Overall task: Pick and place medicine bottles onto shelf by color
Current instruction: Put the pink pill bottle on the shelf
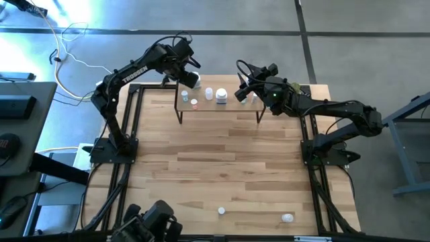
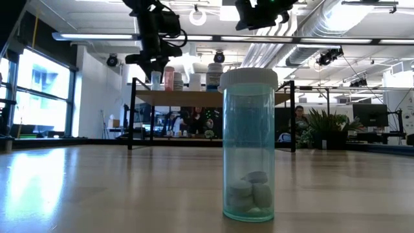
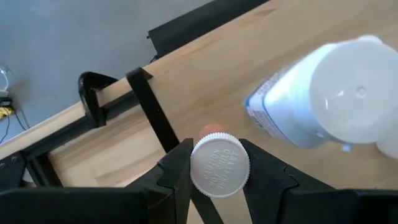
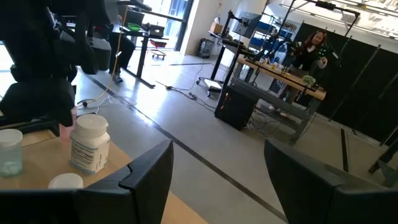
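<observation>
The shelf (image 1: 222, 107) stands at the table's far edge, and several small bottles (image 1: 221, 95) stand on its board. My left gripper (image 1: 190, 81) is over the shelf's left end, shut on a white-capped medicine bottle (image 3: 219, 165) with a pink tint under its cap. My right gripper (image 1: 240, 93) hovers open and empty above the shelf's right end. A teal see-through bottle (image 2: 249, 145) with a white cap stands upright on the table near the near edge. One more bottle (image 1: 287, 217) lies to its right. My left gripper (image 3: 219, 171) pinches the bottle's round white cap (image 3: 217, 163) between its two fingers, one on each side. The fingers come from above, pointing down. The bottle sits upright below them (image 2: 156, 79) at the shelf's left end; I cannot tell whether its base is on the board.
A large white bottle with a blue label (image 3: 323, 93) stands close beside the held one. The shelf's black leg (image 3: 152, 115) and the table's frame lie below. In the right wrist view, a white bottle (image 4: 90, 143) and the left arm (image 4: 37, 68) show. People sit in the room beyond.
</observation>
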Controlling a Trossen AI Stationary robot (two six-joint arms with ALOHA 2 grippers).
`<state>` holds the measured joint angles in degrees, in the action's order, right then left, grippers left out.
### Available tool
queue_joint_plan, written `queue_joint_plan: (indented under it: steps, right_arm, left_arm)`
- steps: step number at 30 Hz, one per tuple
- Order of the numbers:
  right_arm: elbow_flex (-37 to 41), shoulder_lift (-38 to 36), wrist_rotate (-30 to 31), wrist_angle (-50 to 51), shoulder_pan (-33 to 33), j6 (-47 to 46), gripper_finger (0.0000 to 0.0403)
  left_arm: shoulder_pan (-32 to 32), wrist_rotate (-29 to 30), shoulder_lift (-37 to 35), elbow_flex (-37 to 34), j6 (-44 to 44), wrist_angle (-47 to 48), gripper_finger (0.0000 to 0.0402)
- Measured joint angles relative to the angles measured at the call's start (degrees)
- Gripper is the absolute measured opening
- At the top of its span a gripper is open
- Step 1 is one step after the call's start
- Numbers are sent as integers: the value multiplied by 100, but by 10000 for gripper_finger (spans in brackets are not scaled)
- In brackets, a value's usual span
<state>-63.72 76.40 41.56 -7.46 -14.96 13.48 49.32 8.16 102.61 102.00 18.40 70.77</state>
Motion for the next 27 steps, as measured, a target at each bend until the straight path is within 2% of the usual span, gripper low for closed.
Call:
queue_joint_plan:
  steps: [27]
  right_arm:
    - [0,0,2,-4,0,-180,244]
  left_arm:
    - [17,79,0,0,-104,-134,106]
